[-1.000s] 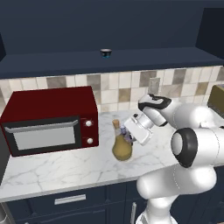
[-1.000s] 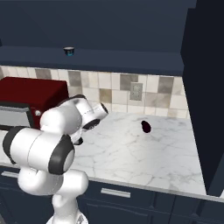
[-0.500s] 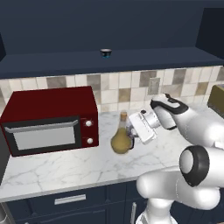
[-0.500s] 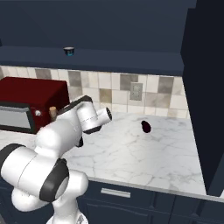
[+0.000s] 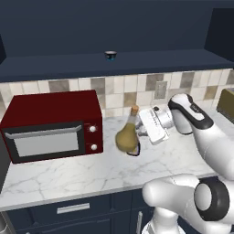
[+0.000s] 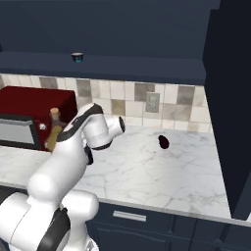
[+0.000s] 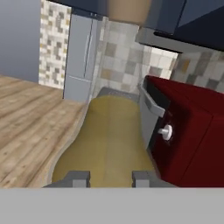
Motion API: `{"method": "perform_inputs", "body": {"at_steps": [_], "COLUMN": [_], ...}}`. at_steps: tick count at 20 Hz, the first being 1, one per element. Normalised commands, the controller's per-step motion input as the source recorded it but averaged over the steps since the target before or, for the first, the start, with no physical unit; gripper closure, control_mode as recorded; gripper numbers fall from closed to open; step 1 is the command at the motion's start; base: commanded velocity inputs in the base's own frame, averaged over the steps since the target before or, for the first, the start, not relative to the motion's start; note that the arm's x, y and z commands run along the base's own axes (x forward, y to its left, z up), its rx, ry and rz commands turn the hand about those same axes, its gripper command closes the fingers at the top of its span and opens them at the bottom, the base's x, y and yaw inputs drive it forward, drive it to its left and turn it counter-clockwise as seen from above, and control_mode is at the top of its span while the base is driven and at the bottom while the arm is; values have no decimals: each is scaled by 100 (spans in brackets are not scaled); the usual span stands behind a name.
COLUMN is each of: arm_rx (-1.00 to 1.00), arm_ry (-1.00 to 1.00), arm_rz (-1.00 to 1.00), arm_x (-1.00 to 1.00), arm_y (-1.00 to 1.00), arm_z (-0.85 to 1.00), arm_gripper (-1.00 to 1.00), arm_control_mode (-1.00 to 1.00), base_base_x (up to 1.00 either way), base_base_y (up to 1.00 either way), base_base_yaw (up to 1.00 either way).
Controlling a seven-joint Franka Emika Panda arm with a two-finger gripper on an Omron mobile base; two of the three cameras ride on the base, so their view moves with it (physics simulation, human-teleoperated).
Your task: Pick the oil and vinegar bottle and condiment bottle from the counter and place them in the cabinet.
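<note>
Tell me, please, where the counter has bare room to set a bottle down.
The counter lies bare between the arm and the small dark eggplant-like item, and along its front edge. It is crowded near the microwave, where the gripper holds the oil and vinegar bottle.

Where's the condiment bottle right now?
In the left base view, the condiment bottle lies on the counter just by the held oil and vinegar bottle, partly hidden behind it.

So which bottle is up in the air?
The oil and vinegar bottle, the round amber one with a cork, gripped by the pincer. The dark condiment bottle lies on the counter.
</note>
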Motion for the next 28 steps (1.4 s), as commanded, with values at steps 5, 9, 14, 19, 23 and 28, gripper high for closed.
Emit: {"method": "perform_inputs", "body": {"at_steps": [5, 9, 14, 19, 23, 28], "arm_rx": [-6, -10, -8, -7, -17, -14], "arm_ry": [3, 8, 13, 18, 18, 10], "arm_rz": [-4, -16, -35, -48, -49, -43], "arm_x": [-46, -45, -20, -3, 0, 0], "arm_y": [0, 0, 0, -2, 0, -3], "arm_z": [10, 0, 0, 0, 0, 16], "arm_gripper": [100, 100, 100, 100, 100, 100], "arm_control_mode": [-100, -100, -100, -100, -100, -100], "base_base_x": [0, 0, 0, 0, 0, 0], "base_base_y": [0, 0, 0, 0, 0, 0], "base_base_yaw": [0, 0, 0, 0, 0, 0]}}
